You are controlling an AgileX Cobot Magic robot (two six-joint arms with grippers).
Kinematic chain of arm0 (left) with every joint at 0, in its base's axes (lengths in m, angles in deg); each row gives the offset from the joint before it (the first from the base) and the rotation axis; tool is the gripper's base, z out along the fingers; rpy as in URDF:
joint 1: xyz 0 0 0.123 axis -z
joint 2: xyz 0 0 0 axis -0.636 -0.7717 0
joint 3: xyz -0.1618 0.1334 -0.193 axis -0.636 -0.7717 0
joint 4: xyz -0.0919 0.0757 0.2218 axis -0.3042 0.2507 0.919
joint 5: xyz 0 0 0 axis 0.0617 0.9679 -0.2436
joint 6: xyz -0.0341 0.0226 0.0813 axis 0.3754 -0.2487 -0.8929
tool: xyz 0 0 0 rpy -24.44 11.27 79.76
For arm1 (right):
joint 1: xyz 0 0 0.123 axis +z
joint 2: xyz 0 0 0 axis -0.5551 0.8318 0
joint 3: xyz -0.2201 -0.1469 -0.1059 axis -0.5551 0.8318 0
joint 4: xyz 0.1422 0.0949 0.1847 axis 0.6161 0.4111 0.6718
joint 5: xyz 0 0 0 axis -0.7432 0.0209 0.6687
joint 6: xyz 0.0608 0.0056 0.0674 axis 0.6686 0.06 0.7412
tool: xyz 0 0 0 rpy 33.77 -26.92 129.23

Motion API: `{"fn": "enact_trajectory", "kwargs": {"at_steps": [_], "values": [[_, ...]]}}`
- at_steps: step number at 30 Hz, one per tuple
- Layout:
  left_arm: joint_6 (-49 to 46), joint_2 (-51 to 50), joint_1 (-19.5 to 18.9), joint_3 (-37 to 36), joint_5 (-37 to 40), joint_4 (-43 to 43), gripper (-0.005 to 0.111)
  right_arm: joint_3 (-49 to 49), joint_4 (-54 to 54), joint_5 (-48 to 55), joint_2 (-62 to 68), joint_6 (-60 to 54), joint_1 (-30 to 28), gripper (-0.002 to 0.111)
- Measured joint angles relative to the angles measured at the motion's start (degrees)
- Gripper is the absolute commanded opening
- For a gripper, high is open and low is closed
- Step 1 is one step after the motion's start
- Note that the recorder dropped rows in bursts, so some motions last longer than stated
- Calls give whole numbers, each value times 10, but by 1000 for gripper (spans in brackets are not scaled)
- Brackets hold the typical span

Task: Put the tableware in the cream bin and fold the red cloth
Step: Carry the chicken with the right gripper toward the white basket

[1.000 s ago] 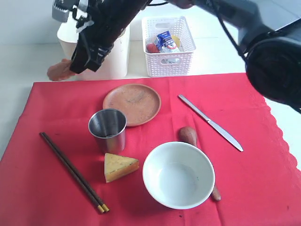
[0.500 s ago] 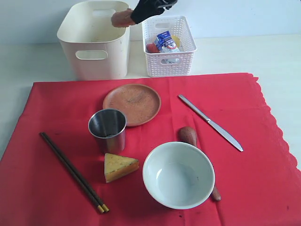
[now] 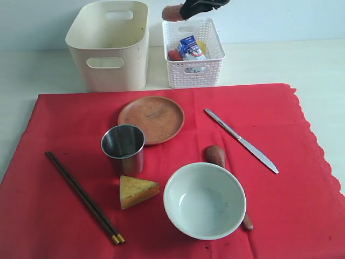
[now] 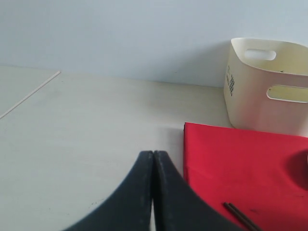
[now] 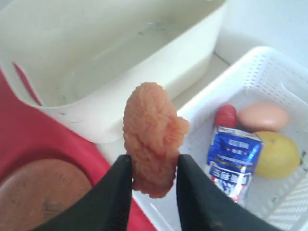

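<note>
On the red cloth lie the brown plate, steel cup, pale bowl, knife, wooden spoon partly under the bowl, and chopsticks. The cream bin stands behind the cloth and looks empty. My right gripper hangs above the white basket's back rim, shut on an orange crumbed food piece. My left gripper is shut with nothing in it, over bare table beside the cloth's edge.
The white lattice basket right of the bin holds a milk carton, lemon, egg and sausage. A cheese wedge lies on the cloth between cup and bowl.
My right arm has carried the crumbed food piece from left of the cream bin, across its top, to above the white basket. Everything on the cloth stays put.
</note>
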Motion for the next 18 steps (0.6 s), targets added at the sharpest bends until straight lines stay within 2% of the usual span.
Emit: {"fn": "enact_trajectory", "kwargs": {"at_steps": [6,8,10,16,18], "values": [[0,0,0,0,0,0,1,0,-21,-58,43,72,-10,0],[0,0,0,0,0,0,1,0,-34,-78,58,103,-10,5],[0,0,0,0,0,0,1,0,-49,-91,68,129,-10,13],[0,0,0,0,0,0,1,0,-116,-100,80,213,-10,49],[0,0,0,0,0,0,1,0,-125,-97,80,242,-10,55]]}}
